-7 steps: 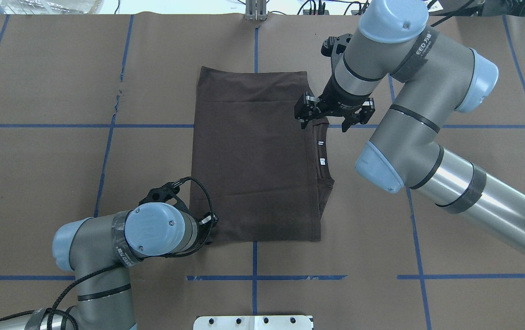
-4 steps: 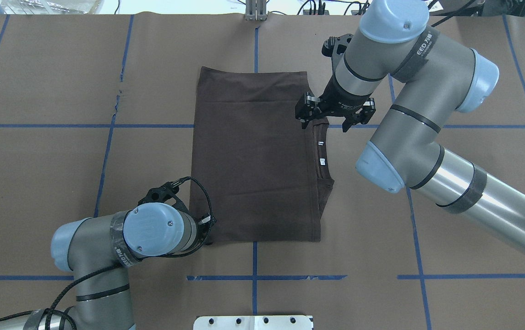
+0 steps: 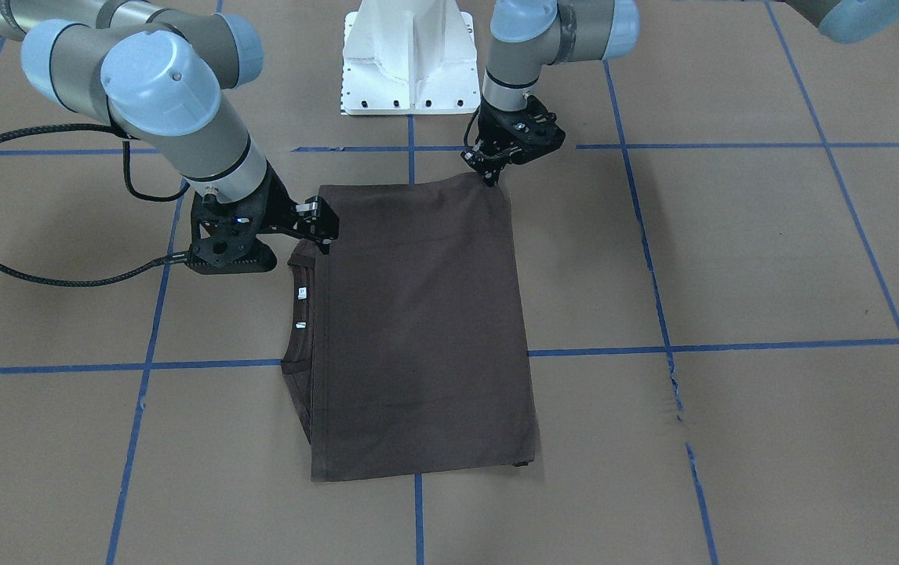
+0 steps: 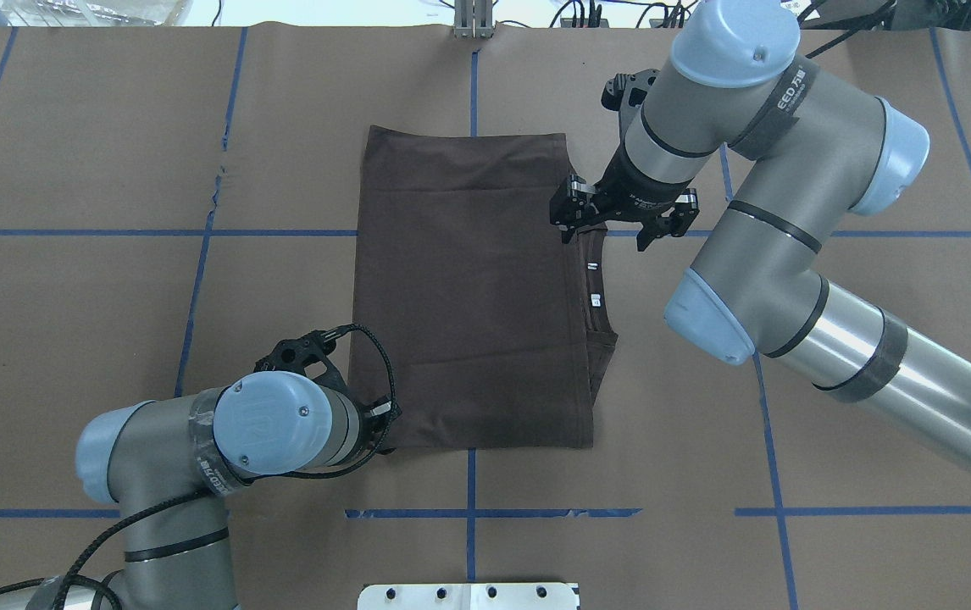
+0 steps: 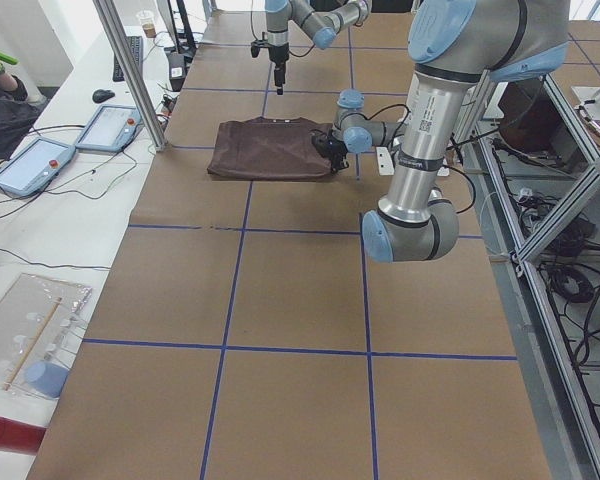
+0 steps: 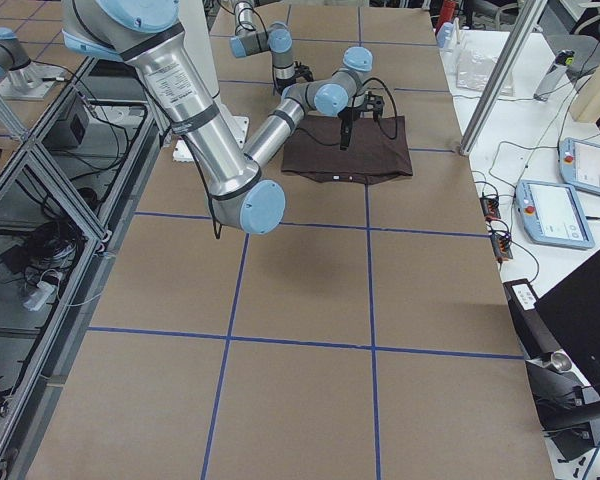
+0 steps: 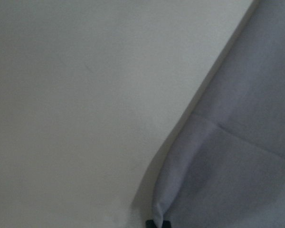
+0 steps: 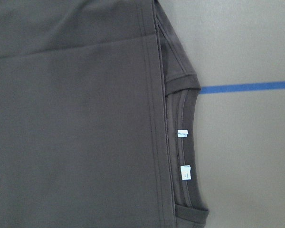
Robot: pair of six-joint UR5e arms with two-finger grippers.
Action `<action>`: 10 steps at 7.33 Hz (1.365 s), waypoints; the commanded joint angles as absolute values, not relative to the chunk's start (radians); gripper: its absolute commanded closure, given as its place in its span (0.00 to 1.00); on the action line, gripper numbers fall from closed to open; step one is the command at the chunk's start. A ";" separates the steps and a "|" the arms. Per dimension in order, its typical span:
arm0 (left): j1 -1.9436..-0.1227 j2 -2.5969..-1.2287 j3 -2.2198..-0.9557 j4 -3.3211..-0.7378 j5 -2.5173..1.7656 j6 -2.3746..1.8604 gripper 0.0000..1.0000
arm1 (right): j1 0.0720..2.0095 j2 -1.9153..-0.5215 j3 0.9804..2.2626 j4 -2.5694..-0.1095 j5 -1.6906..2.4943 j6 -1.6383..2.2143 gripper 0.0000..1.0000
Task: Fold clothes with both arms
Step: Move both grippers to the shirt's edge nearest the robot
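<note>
The dark brown T-shirt lies folded into a flat rectangle near the middle of the paper-covered table, its collar and two white neck tags showing along the robot's right edge. The right gripper hangs at the far end of the collar with its fingers spread wide. The left gripper pinches the shirt's near left corner, fingers pressed together

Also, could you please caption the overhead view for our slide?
Folded T-shirt on table: left gripper pinches its near corner, right gripper hangs open over the collar.
</note>
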State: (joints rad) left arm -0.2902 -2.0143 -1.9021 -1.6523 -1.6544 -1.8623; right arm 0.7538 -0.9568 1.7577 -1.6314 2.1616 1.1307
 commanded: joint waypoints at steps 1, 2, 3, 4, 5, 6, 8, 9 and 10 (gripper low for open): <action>-0.293 -2.014 -1.930 -1.640 -1.655 -1.804 1.00 | 0.642 -1.021 1.872 -1.628 2.078 1.315 0.00; -0.296 -2.014 -1.933 -1.641 -1.654 -1.801 1.00 | 0.539 -1.040 1.905 -1.628 1.946 1.360 0.00; -0.293 -2.014 -1.931 -1.641 -1.654 -1.799 1.00 | 0.450 -1.045 1.902 -1.625 1.856 1.471 0.00; -0.293 -2.014 -1.930 -1.641 -1.654 -1.786 1.00 | 0.407 -1.066 1.905 -1.593 1.815 1.615 0.00; -0.293 -2.014 -1.927 -1.643 -1.652 -1.786 1.00 | 0.369 -1.080 1.904 -1.571 1.762 1.708 0.00; -0.293 -2.014 -1.922 -1.644 -1.649 -1.786 1.00 | 0.330 -1.084 1.887 -1.571 1.738 1.712 0.00; -0.293 -2.014 -1.921 -1.644 -1.649 -1.783 1.00 | 0.325 -1.092 1.835 -1.571 1.717 1.707 0.00; -0.293 -2.016 -1.921 -1.644 -1.649 -1.782 1.00 | 0.325 -1.091 1.812 -1.571 1.713 1.704 0.00; -0.296 -2.014 -1.922 -1.644 -1.649 -1.782 1.00 | 0.327 -1.091 1.807 -1.571 1.707 1.703 0.00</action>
